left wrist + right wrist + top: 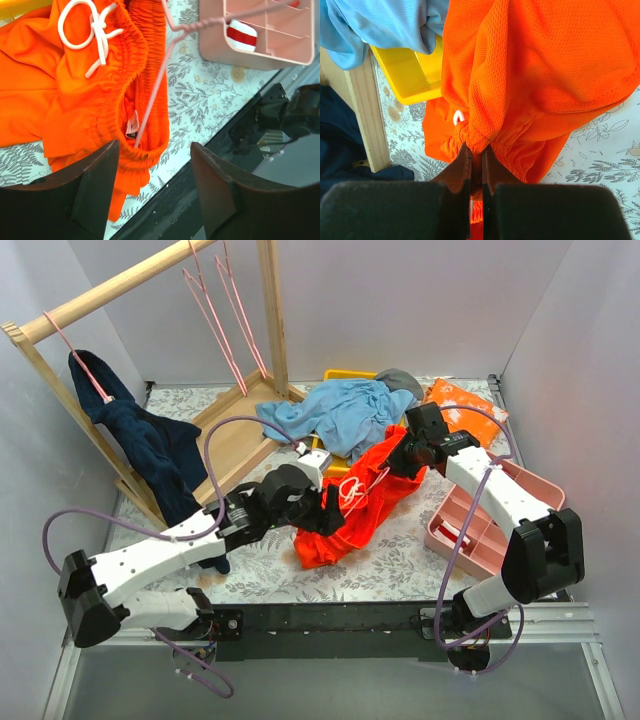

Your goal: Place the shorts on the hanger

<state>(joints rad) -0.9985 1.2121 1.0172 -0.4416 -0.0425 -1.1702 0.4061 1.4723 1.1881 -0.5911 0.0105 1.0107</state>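
left end effector (154, 150) agape | right end effector (476, 150) pinching shorts (545, 65) | hanger (156, 90) entering shorts | pink tray (250, 56) nearby

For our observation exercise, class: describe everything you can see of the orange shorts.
The shorts are bright orange mesh, with a gathered waistband, tied white drawstring and inside label. The right gripper holds a gathered edge up; the rest lies on the floral table cover. A pink hanger arm enters the waistband.

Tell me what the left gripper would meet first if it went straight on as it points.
The left gripper, open, would probably meet the waistband of the shorts, where the hanger wire pokes in; depth is unclear.
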